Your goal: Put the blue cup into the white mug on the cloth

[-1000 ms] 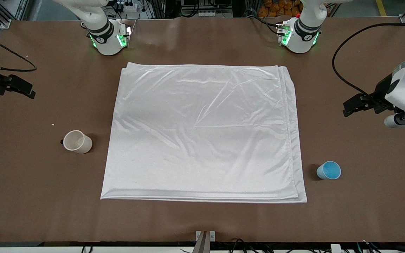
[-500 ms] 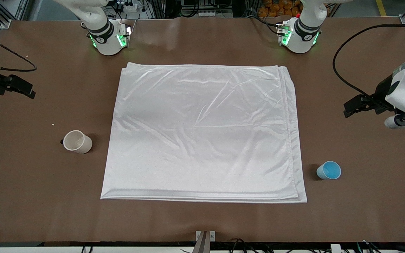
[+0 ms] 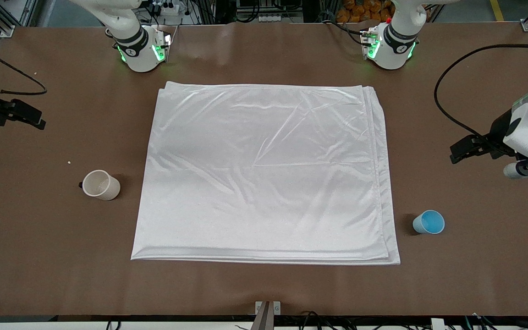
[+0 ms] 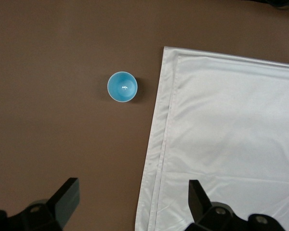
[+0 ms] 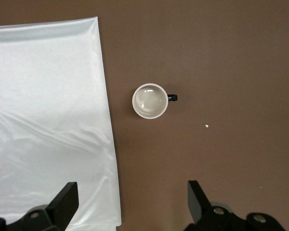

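Small handleless light-blue tapered cup (image 3: 429, 222), upright on the brown table (image 3: 264, 288), unheld.

Landmark: large shiny white wrinkled folded cloth (image 3: 264, 169) at table centre. Blue cup (image 4: 122, 87) stands off the cloth, near its corner toward the left arm's end and nearer the front camera. Off-white cylindrical mug with small black handle (image 3: 101, 184) stands upright off the cloth's edge at the right arm's end, empty (image 5: 150, 101). Left gripper (image 4: 132, 202) up over bare table at the left arm's end of the cloth, fingers spread wide, empty. Right gripper (image 5: 132, 202) up over table at the right arm's end of the cloth, fingers spread wide, empty.
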Motion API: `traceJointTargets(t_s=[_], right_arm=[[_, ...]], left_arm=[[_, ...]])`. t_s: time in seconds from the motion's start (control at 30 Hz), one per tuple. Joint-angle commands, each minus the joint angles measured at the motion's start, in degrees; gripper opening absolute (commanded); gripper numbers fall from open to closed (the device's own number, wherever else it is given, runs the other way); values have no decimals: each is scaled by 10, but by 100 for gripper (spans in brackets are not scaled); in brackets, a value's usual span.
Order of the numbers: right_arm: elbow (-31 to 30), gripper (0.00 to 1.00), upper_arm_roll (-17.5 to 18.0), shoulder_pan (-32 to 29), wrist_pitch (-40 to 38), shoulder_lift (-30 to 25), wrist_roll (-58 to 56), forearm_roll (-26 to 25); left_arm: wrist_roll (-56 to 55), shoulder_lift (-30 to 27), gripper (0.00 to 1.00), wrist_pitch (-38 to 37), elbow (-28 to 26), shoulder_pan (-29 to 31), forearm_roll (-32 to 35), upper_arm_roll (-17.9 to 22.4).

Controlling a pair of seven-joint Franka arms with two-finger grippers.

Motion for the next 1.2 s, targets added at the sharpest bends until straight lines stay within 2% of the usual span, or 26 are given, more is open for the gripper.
traceJointTargets(t_s=[0.0,0.4,0.8,1.17], right_arm=[[-13,100,3,-35,32,11,-88,10],[-18,100,2,-84,72,67,-338,3],[-20,100,2,-111,131,138,-578,3],[-38,100,3,-103,193,186,-750,-30]], left_arm=[[0,21,100,30,-8,5,35,-2],[-1,51,100,110,-51,25,38,-2],[5,91,100,247,-130,38,39,-2],[7,152,100,287,-132,56,40,-1]])
